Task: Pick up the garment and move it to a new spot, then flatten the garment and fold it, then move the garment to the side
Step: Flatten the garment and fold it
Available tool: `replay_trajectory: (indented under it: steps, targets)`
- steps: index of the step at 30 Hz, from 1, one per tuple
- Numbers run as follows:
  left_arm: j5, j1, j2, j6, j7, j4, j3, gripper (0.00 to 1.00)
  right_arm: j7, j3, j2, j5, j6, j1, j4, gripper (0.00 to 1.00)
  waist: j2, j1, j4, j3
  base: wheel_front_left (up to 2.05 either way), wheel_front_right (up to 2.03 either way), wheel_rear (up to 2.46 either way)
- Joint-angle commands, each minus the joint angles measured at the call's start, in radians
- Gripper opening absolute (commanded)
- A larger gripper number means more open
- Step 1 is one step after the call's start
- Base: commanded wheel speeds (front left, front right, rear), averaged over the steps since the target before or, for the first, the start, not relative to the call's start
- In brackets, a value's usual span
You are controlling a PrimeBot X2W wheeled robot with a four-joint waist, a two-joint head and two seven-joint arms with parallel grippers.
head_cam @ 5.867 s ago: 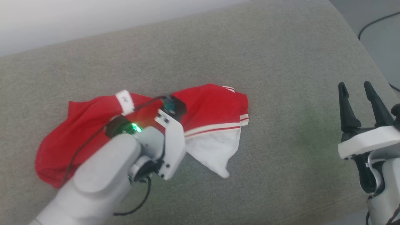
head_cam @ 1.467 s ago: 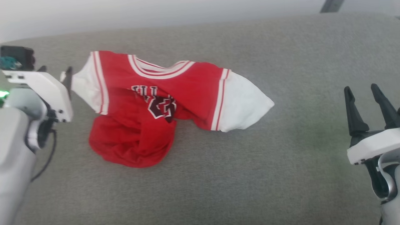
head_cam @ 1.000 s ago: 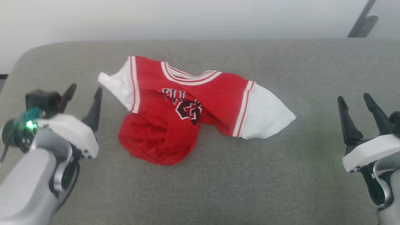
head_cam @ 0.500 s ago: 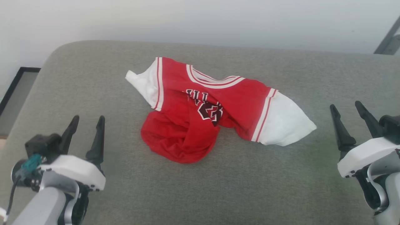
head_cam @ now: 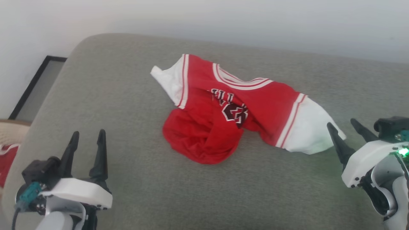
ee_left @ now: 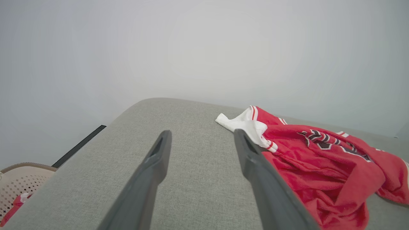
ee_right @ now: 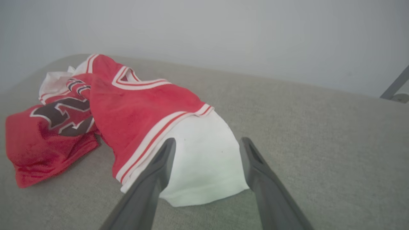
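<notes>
Shirt (head_cam: 220, 127): crumpled on cushion (head_cam: 127, 95), ungrasped
Left gripper (head_cam: 88, 132): jaws released, empty, shirt off to its right
Right gripper (head_cam: 341, 123): jaws released, empty, white sleeve (ee_right: 204, 159) just ahead

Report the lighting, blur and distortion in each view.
Head view: soft even light, faint shadow under the garment, green tint on the cushion beside the right gripper. Left wrist view: the left gripper looms large and soft-edged near the lens. Right wrist view: garment fairly sharp, wall plain and washed out.
</notes>
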Motion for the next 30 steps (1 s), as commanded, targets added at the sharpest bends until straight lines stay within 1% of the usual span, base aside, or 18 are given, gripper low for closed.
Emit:
replay_trajectory:
  steps: [1, 2, 3, 4, 6, 7, 10, 13, 16, 20, 21, 22, 25, 30]
  targets:
    - [0.025, 0.021, -0.020, -0.011, -0.004, -0.012, 0.022, 1.00, 0.047, 0.017, -0.013, 0.017, -0.001, -0.013, 0.012, 1.00, -0.0001, 0.0000, 0.022, 0.009, 0.00, 0.00, 0.00]
    - [0.037, 0.029, -0.034, -0.017, -0.004, -0.017, 0.035, 1.00, 0.080, 0.028, -0.022, 0.028, -0.001, -0.019, 0.018, 1.00, -0.0001, 0.0000, 0.032, 0.011, 0.00, 0.00, 0.00]
    - [0.037, 0.029, -0.034, -0.017, -0.004, -0.017, 0.035, 1.00, 0.080, 0.028, -0.022, 0.028, -0.001, -0.019, 0.018, 1.00, -0.0001, 0.0000, 0.032, 0.011, 0.00, 0.00, 0.00]
    - [0.058, 0.044, -0.063, -0.030, -0.004, -0.025, 0.056, 1.00, 0.148, 0.048, -0.041, 0.045, -0.001, -0.029, 0.034, 1.00, -0.0001, 0.0000, 0.052, 0.019, 0.00, 0.00, 0.00]
    - [0.085, 0.052, -0.088, -0.046, -0.004, -0.026, 0.074, 1.00, 0.209, 0.066, -0.057, 0.058, -0.001, -0.042, 0.050, 1.00, -0.0001, 0.0000, 0.073, 0.026, 0.00, 0.00, 0.00]
    - [0.085, 0.052, -0.088, -0.046, -0.004, -0.026, 0.074, 1.00, 0.209, 0.066, -0.057, 0.058, -0.001, -0.042, 0.050, 1.00, -0.0001, 0.0000, 0.073, 0.026, 0.00, 0.00, 0.00]
    - [0.111, 0.060, -0.134, -0.076, -0.004, -0.029, 0.105, 1.00, 0.286, 0.098, -0.079, 0.071, -0.001, -0.061, 0.077, 1.00, -0.0001, 0.0000, 0.101, 0.036, 0.00, 0.00, 0.00]
    - [0.142, 0.057, -0.173, -0.114, -0.005, -0.019, 0.137, 1.00, 0.354, 0.126, -0.102, 0.060, -0.001, -0.082, 0.118, 1.00, -0.0001, 0.0000, 0.125, 0.047, 0.00, 0.00, 0.00]
    - [0.167, 0.053, -0.210, -0.153, -0.005, -0.008, 0.166, 1.00, 0.397, 0.162, -0.113, 0.051, -0.001, -0.101, 0.164, 1.00, -0.0001, 0.0000, 0.145, 0.058, 0.00, 0.00, 0.00]
    - [0.209, 0.042, -0.261, -0.199, -0.005, 0.000, 0.214, 1.00, 0.427, 0.242, -0.137, 0.020, -0.001, -0.124, 0.233, 1.00, -0.0001, 0.0000, 0.164, 0.067, 0.00, 0.00, 0.00]
    - [0.219, 0.043, -0.270, -0.210, -0.005, 0.003, 0.226, 1.00, 0.427, 0.261, -0.141, 0.018, -0.001, -0.131, 0.249, 0.60, -0.0001, 0.0000, 0.166, 0.069, 0.00, 0.00, 0.00]
    - [0.219, 0.044, -0.284, -0.220, -0.005, 0.004, 0.240, 1.00, 0.422, 0.277, -0.144, 0.023, -0.001, -0.136, 0.259, 0.00, -0.0001, 0.0000, 0.167, 0.071, 0.00, 0.00, 0.00]
    - [0.247, 0.047, -0.313, -0.249, -0.005, 0.010, 0.278, 1.00, 0.399, 0.309, -0.166, 0.039, -0.001, -0.159, 0.281, 0.00, -0.0001, 0.0000, 0.165, 0.074, 0.00, 0.00, 0.00]
    - [0.279, 0.061, -0.344, -0.283, -0.005, 0.009, 0.340, 1.00, 0.379, 0.348, -0.217, 0.093, -0.001, -0.182, 0.253, 0.00, -0.0001, 0.0000, 0.141, 0.071, 0.00, 0.00, 0.00]
